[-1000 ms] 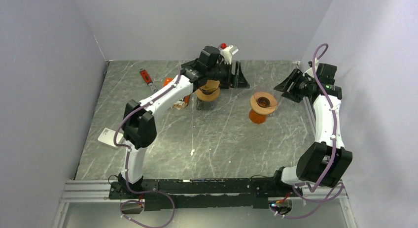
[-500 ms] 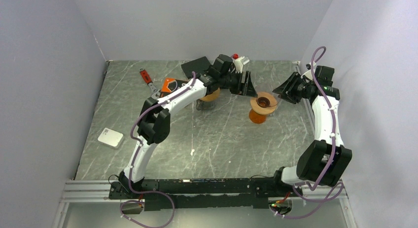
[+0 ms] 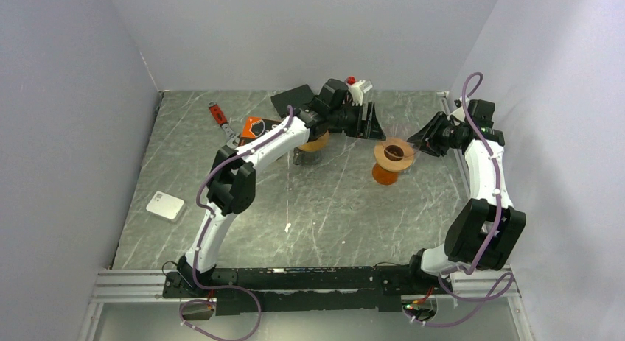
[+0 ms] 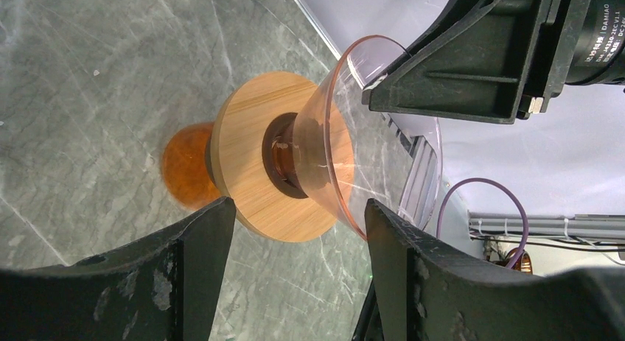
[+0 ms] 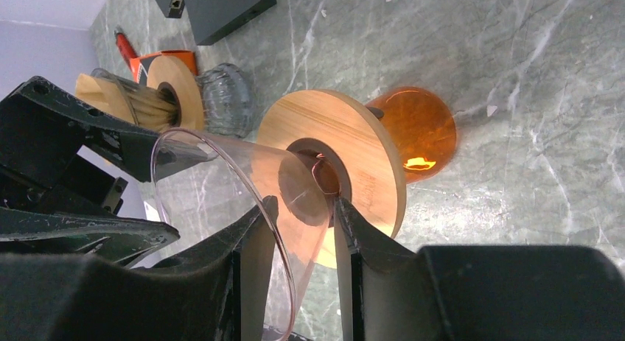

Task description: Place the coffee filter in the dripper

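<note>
The dripper point(image 3: 390, 158), a clear cone on a wooden collar over an orange glass base, stands right of centre. It also shows in the left wrist view point(image 4: 280, 164) and the right wrist view point(image 5: 346, 164). My right gripper point(image 3: 419, 142) point(image 5: 302, 205) straddles the cone's wall, one finger inside and one outside at the rim, not fully shut. My left gripper point(image 3: 371, 124) point(image 4: 298, 208) is open and empty just left of the dripper. Brown coffee filters point(image 3: 315, 141) point(image 5: 133, 105) stand in a glass holder behind my left forearm.
A black box point(image 3: 291, 98) lies at the back, with an orange packet point(image 3: 254, 125) and a red-handled tool point(image 3: 217, 114) to its left. A small white device point(image 3: 165, 205) lies near the left wall. The right wall is close behind my right arm.
My left gripper has moved slightly closer to the dripper's left side, with nothing in it. My right gripper stayed at the dripper's rim, shifting slightly.
</note>
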